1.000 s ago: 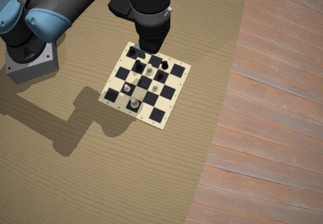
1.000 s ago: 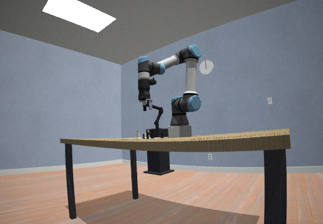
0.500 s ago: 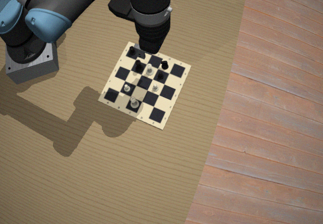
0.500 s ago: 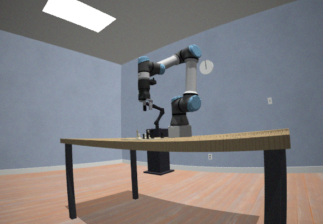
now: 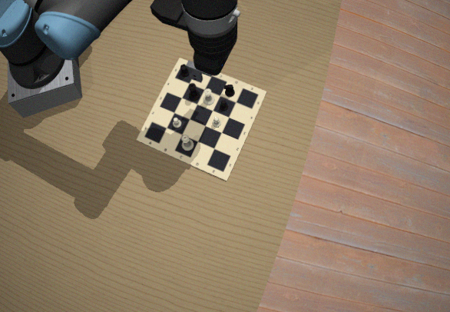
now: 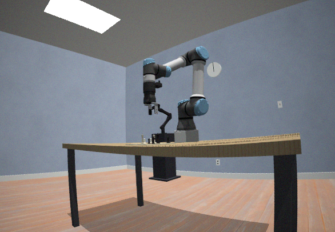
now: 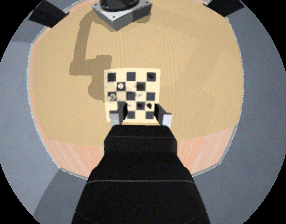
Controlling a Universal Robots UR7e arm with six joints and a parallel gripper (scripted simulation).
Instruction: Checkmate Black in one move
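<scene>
Wooden table (image 5: 115,243) under chessboard (image 5: 258,106) with eight upright pieces; open tool (image 6: 152,110) above.

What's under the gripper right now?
In the top view the open gripper hangs high above the board. One black piece shows beside the wrist; the squares directly below it are covered, so any piece there is hidden.

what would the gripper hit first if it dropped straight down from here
Probably the pieces or squares farther in from the chessboard's far edge, away from the corner black piece. The open gripper hangs high above; exact square is unclear.
</scene>
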